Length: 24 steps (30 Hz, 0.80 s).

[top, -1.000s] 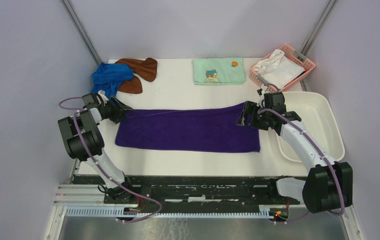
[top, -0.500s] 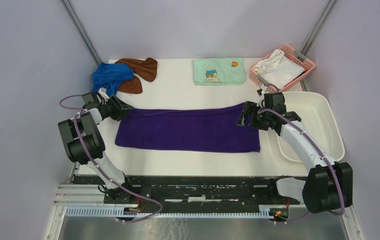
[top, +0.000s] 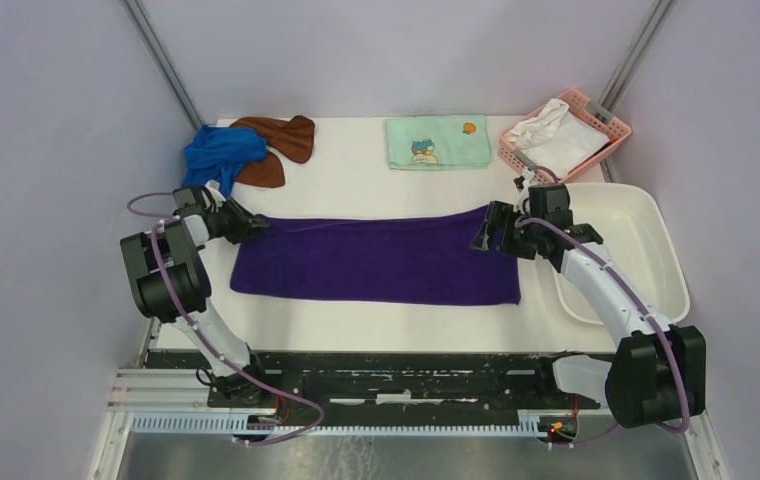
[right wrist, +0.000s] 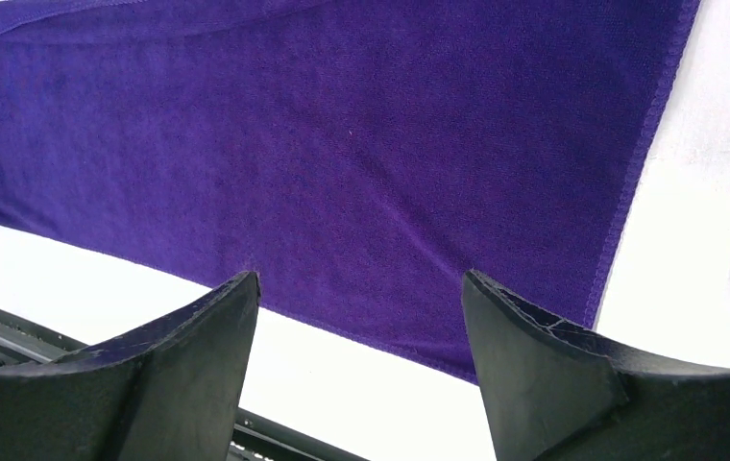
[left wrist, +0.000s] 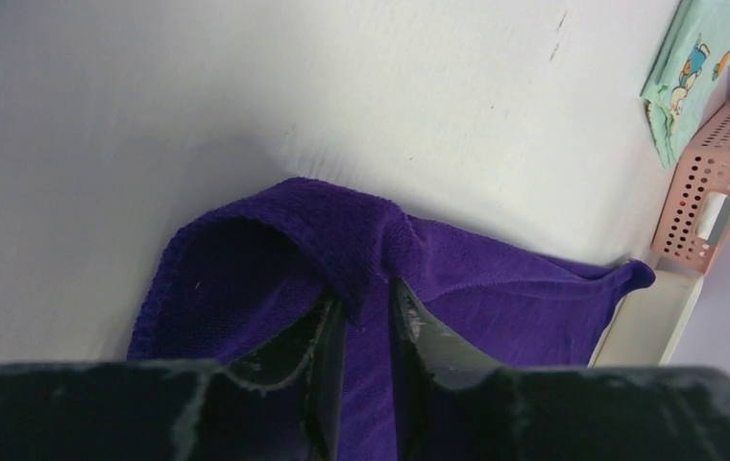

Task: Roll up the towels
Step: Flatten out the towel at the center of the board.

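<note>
Since a second ago, we see that the left pincer (top: 253, 226) has slid in onto the far left corner of the dark purple towel (top: 376, 262) and narrowed. Its jaws now clamp a raised fold of the soft terry. The rest of the towel lies flat as a long strip across the middle of the counter (top: 356, 185). At the far left corner, the crumpled royal blue towel (top: 218, 152) covers part of the rust-brown towel (top: 278, 136), so that towel's outline is unclear. The right pincer (top: 478, 240) has not moved. Its jaws stand wide apart over the purple towel's stitched right hem, and they do not touch it.
</note>
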Tool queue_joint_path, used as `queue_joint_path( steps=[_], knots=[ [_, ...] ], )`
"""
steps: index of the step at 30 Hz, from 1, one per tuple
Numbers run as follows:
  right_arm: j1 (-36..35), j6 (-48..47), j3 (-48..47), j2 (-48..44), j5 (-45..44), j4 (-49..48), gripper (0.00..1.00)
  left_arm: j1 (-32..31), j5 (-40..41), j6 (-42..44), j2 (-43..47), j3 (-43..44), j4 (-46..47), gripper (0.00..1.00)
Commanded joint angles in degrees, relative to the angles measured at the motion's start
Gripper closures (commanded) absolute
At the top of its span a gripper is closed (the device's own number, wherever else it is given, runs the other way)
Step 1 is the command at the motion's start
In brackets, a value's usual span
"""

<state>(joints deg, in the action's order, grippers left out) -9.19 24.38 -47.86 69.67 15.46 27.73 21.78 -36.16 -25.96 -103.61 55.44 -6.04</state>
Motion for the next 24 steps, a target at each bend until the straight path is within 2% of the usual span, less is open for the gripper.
queue_joint_path(
  steps=[1,5,8,16,24],
  knots=[
    [0.1,0.4,0.2,-1.8,0.0,-2.6,0.15,-0.2,2.2,1.5,-0.2,2.3,-1.4,0.76],
    [0.2,0.6,-0.8,-1.2,-1.1,-2.6,0.15,-0.2,4.8,2.3,1.4,2.9,-3.1,0.91],
    [0.2,1.3,-2.2,-0.2,-3.1,-2.6,0.16,-0.2,7.7,3.0,3.4,3.7,-5.1,0.97],
    [0.2,4.4,-8.7,7.1,-14.2,-2.1,0.21,-0.2,12.1,4.1,4.8,7.6,-11.1,0.97],
    [0.3,8.0,-19.0,17.6,-27.7,1.6,0.29,-0.2,11.9,3.2,3.4,8.9,-12.5,0.97]
  ],
)
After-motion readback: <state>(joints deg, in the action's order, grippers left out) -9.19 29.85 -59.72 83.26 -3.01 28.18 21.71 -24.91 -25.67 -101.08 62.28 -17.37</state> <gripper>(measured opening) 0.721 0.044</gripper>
